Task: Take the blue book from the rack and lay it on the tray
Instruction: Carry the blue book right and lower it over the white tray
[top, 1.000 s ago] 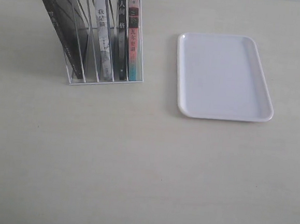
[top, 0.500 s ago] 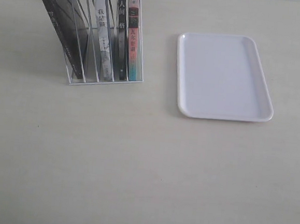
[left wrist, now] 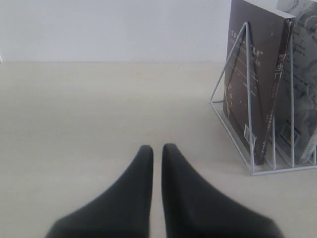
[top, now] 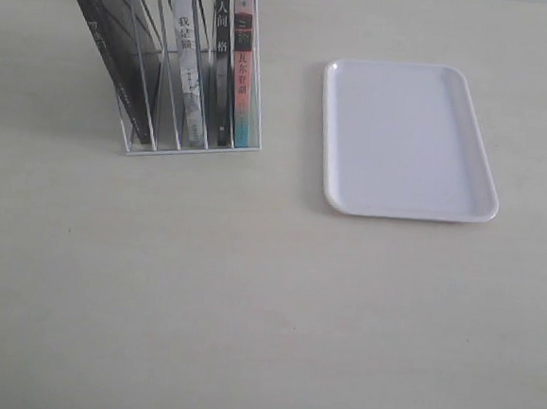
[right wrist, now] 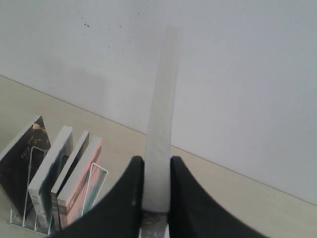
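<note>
In the exterior view the rack (top: 188, 150) stands at 11 o'clock on the worktop (top: 248, 288). The tray (top: 411, 140) lies flat at 2 o'clock, well apart from the rack. The blue book (top: 115, 55) is in the rack's outermost slot, on the side away from the tray. It leans with its top tipped outward and looks almost black here. Beside it, toward the tray, stand a grey book (top: 188, 65), a black book (top: 222, 68) and a pink book (top: 245, 70), each nearly upright.

The left claw (left wrist: 157, 148) is clenched on nothing, with only a thin slit between its fingers. It hangs low over bare worktop, near the rack's blue-book end but not touching it.

The right claw (right wrist: 156, 161) is clamped on a pale flat strip (right wrist: 166, 89) that stands straight up from between its fingers. The rack is in view well beyond it.
</note>
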Controlling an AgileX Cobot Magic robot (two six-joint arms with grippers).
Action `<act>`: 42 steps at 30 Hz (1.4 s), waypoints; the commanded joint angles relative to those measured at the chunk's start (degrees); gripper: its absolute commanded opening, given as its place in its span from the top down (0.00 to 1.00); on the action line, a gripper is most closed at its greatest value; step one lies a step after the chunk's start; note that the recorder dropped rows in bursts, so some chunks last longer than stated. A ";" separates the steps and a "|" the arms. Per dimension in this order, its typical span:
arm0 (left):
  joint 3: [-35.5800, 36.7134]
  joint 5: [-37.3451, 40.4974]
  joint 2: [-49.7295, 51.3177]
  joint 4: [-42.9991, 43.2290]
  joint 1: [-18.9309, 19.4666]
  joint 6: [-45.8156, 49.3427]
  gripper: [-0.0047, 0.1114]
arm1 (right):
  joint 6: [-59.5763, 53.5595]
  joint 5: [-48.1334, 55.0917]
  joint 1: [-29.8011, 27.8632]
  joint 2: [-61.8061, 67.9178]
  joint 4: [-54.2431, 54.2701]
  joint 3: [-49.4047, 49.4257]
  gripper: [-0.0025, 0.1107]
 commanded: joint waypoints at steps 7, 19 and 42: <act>0.22 -0.35 -0.13 0.12 -0.51 0.12 0.91 | -1.23 -1.80 -0.36 -11.34 -9.47 18.89 0.98; 0.22 -0.35 -0.13 0.12 -0.51 0.12 0.91 | -11.88 -7.12 -0.36 -14.46 -10.93 39.09 0.98; 0.22 -0.35 -0.13 0.12 -0.51 0.12 0.91 | -19.35 -55.24 -9.97 -19.79 -2.80 71.94 0.98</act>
